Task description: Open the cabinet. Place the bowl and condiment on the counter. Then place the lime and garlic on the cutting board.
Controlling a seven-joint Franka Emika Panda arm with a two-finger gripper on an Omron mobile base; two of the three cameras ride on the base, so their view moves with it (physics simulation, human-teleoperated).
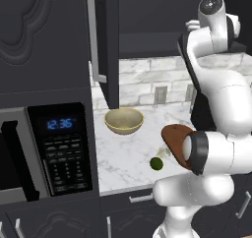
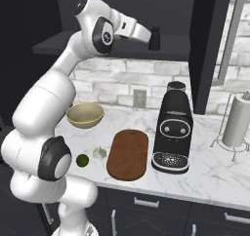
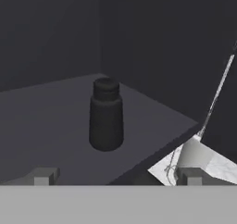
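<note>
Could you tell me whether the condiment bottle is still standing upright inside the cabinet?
Yes, upright. In the hand view the condiment bottle stands on its base on the dark cabinet shelf, cap on top, ahead of the open pincer.

I see the condiment upright on the cabinet shelf; bowl, lime, garlic left of the cutting board on the surface.

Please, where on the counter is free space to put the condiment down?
Bare counter lies right of the coffee machine, before the paper towel stand. A smaller patch lies between bowl and cutting board. It is crowded near the lime and garlic, left of the board.
</note>
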